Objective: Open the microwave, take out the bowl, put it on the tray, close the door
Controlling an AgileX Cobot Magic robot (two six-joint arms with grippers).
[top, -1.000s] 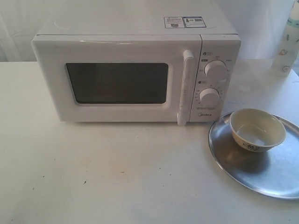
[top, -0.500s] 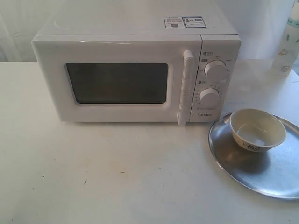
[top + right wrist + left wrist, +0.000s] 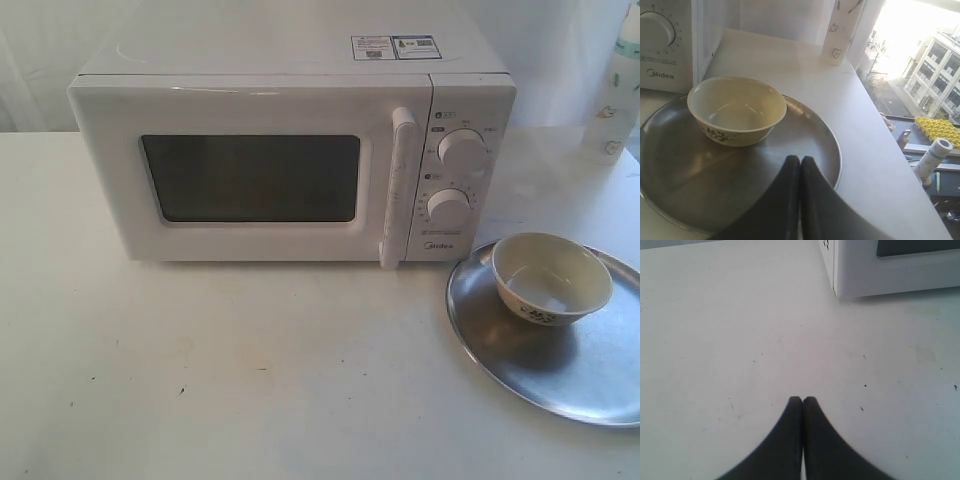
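The white microwave (image 3: pixel 290 150) stands at the back of the table, its door (image 3: pixel 250 175) shut with the bar handle (image 3: pixel 398 185) beside the two dials. To its right the cream bowl (image 3: pixel 550 277) sits upright on the silver tray (image 3: pixel 560 370). The bowl (image 3: pixel 737 110) and tray (image 3: pixel 805 135) also show in the right wrist view, where my right gripper (image 3: pixel 800 159) is shut and empty above the tray's rim side. My left gripper (image 3: pixel 802 400) is shut and empty over bare table, short of the microwave's corner (image 3: pixel 860 275). Neither gripper shows in the exterior view.
A tall white bottle (image 3: pixel 615 90) stands at the back right near the table's edge; the bottle (image 3: pixel 842 30) shows past the tray too. Beyond the table's right edge (image 3: pixel 890 165) is a drop to a window view.
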